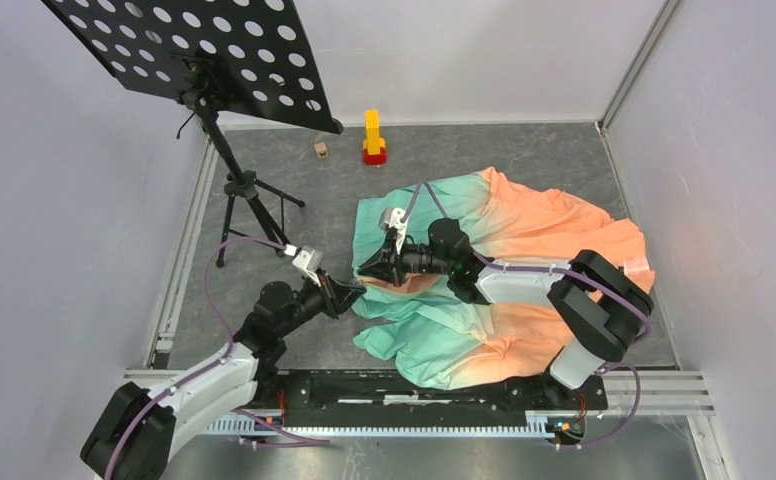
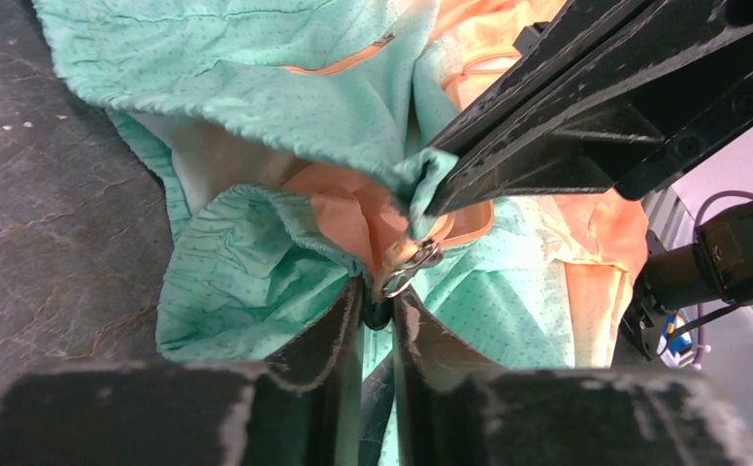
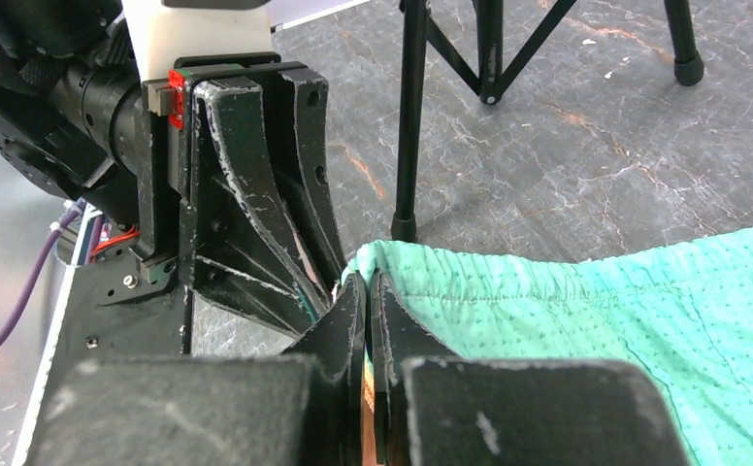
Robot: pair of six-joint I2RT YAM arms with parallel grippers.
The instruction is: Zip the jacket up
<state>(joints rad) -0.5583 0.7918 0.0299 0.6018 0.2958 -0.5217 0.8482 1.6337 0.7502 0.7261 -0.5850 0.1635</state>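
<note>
Starts with the jacket (image 1: 554,225): lies rumpled over the right half of the table (image 1: 294,190), runs from close to the near edge almost to the right edge, fades from mint green on its left side to peach-orange on its right. Gapes at the left hem, with pale lining and an orange zipper (image 2: 470,228) showing in the left wrist view, a metal pull (image 2: 407,267) hanging at the zipper's low end, an orange pocket strip (image 2: 339,63) higher on the green cloth. Meets there the left pincer (image 1: 349,295), pressed nearly together and pinching the dark tab of the pull. Meets also the right pincer (image 1: 369,270), fingers squeezed tight on a bunched fold of green fabric just above the pull, tips of the two pincers nearly touching. Farther out: a music stand (image 1: 194,50) with a perforated black tray near the far left corner, tripod feet on the table; a yellow-and-red block (image 1: 373,135) upright at the far edge, near its middle; a small wooden cube (image 1: 320,149) just left of that block.
</note>
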